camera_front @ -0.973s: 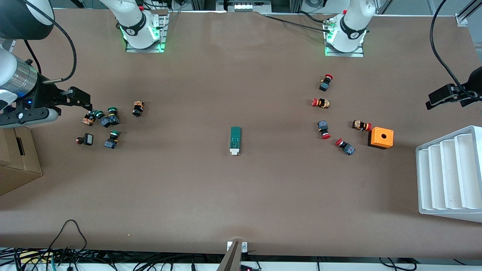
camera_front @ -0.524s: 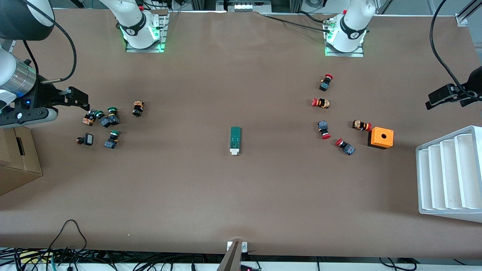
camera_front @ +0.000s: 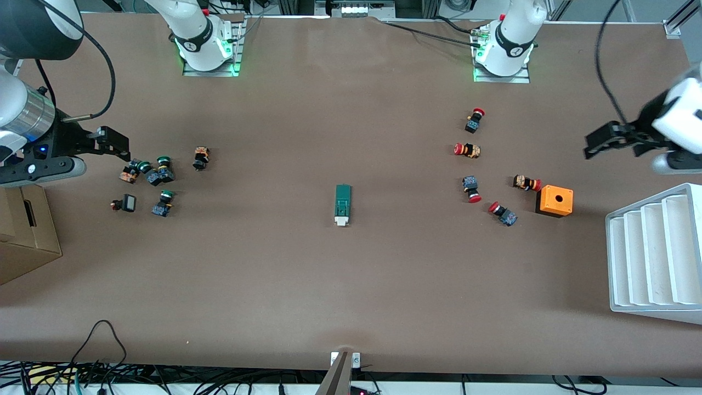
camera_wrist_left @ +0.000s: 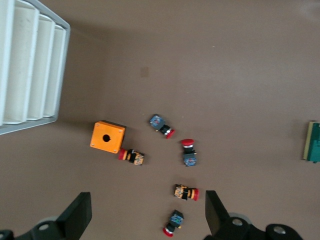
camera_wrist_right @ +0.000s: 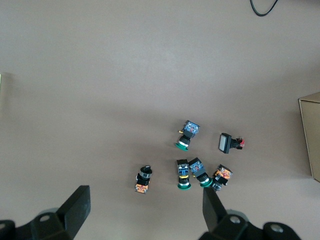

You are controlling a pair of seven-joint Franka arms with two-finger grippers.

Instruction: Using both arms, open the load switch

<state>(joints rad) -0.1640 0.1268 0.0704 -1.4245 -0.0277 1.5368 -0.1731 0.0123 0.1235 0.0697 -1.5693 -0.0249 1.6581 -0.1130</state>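
table (camera_front: 351,285): matt brown sheet, faintly creased | load switch (camera_front: 343,204): matt dark-green plastic, white plastic tab | orange box (camera_front: 554,201): smooth plastic | tray (camera_front: 652,258): matt white, ribbed | carton (camera_front: 24,236): plain brown cardboard | arm (camera_front: 513,38): glossy white shell

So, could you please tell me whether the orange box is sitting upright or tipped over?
Upright: the orange box rests flat on the table, its round hole facing up.

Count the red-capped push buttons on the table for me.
5, all toward the left arm's end. Farthest from the front camera: one, then one, one, one beside the orange box, and nearest, one. None seem hidden.
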